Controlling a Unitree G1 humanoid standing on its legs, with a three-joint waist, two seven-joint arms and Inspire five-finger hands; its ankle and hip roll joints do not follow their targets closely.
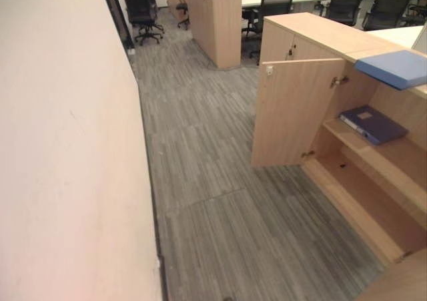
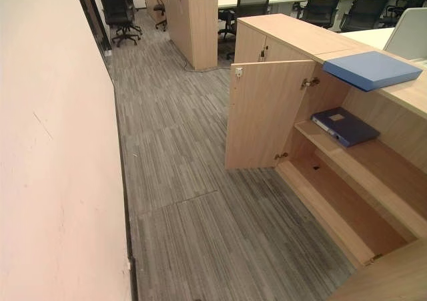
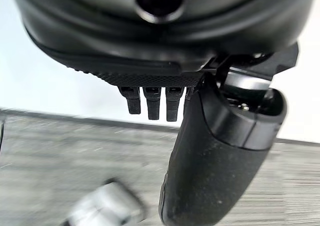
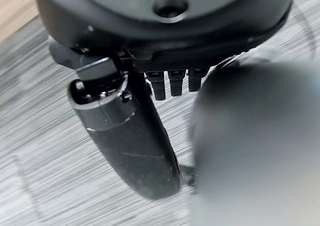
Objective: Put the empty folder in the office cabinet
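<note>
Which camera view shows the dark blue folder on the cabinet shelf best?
The right eye view: the dark blue folder lies whole on the cabinet shelf, nearer the picture's middle. The left eye view shows it too, closer to the edge. Both wrist views show carpet past their own hands.

the right robot hand (image 4: 150,85) hangs empty, fingers straight, over grey striped carpet (image 4: 45,136).

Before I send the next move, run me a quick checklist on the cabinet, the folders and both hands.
1. Cabinet door open: ok.
2. Dark blue folder lying on the cabinet's middle shelf: ok.
3. Light blue folder resting on the cabinet top, not inside: not ok if it is the one to store.
4. Which folder is empty: cannot tell.
5. Left hand holding nothing, fingers straight: ok.
6. Right hand holding nothing: ok.
</note>
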